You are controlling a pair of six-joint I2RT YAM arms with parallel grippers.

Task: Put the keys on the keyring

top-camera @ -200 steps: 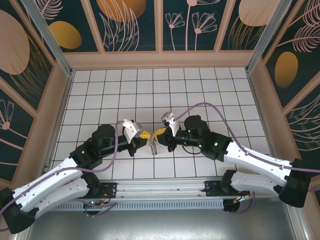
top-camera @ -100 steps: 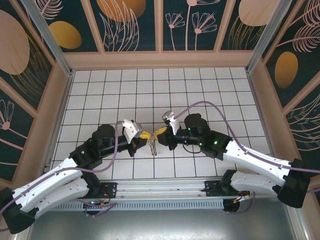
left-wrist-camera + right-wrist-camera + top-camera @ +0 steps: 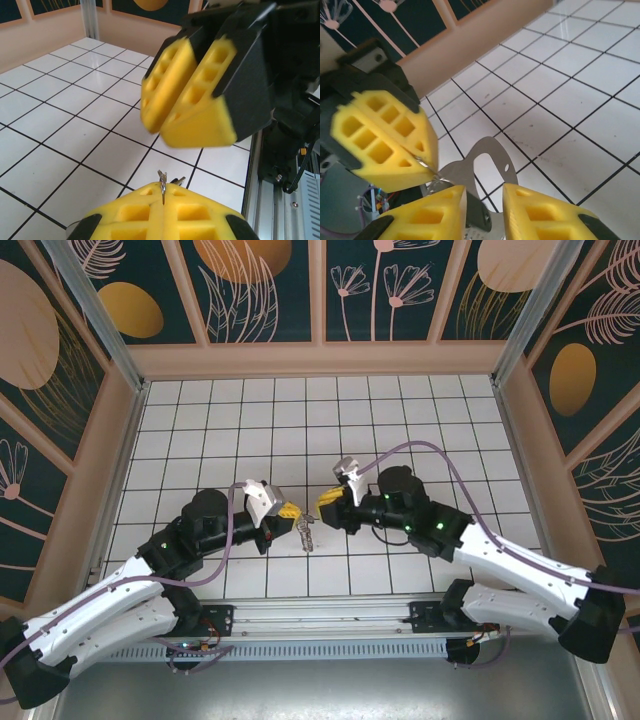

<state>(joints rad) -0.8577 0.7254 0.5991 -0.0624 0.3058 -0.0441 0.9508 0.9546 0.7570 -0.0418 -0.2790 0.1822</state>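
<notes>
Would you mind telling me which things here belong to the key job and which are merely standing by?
For the job:
- keys
- keyring, pinched in the left gripper
- right gripper, open beside them

Not for the job:
- tiled table
- patterned walls
- purple cable

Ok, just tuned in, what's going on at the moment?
The left gripper is shut on a thin metal loop, and a silver key hangs from it above the tiled table. The right gripper is open, facing it close by, with the key showing between its fingers but not pinched. Whether the key is fully threaded I can't tell.
</notes>
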